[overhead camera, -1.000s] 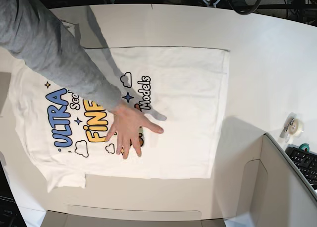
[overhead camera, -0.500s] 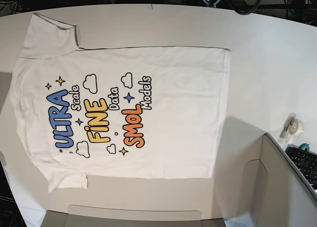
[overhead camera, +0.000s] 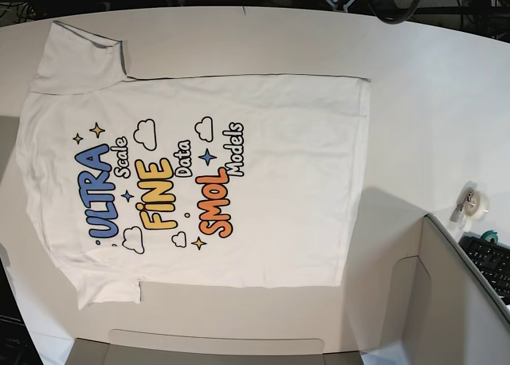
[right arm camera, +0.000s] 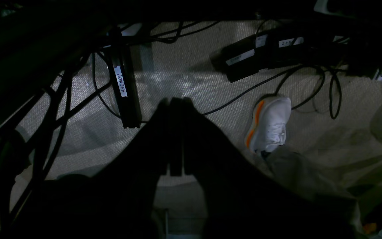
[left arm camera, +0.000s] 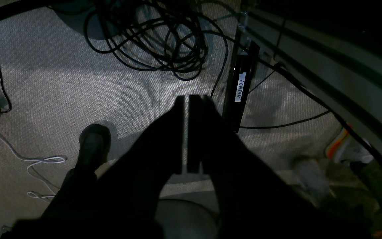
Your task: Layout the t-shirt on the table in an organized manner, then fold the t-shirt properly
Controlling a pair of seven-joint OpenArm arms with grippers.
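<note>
Below the surface's edge, the left pincer [left arm camera: 188, 99] is hanging with its fingers pressed together, gripping nothing, and pointing down at grey carpet [left arm camera: 61, 89] where a tangle of black cables [left arm camera: 164, 39] is lying beside a black box labelled "ASIMOV" [left arm camera: 241, 87]. A dark shoe [left arm camera: 93, 146] is resting on the floor near it. The right pincer [right arm camera: 175, 101] is likewise hanging pressed together and empty over the carpet, with a white and orange sneaker [right arm camera: 270, 122] sitting off to one side and more labelled black boxes [right arm camera: 244, 58] lying among cables. Up top, parts of both arms are showing at the top edge of the base view. The t-shirt [overhead camera: 279, 182] is lying flat and spread out, print side up, on the white surface [overhead camera: 430, 86], its collar end towards the view's left and its hem towards the right, both short sleeves laid out. A small roll of tape [overhead camera: 473, 201] is sitting well apart from the hem, near a keyboard [overhead camera: 492, 263] on a grey panel.
</note>
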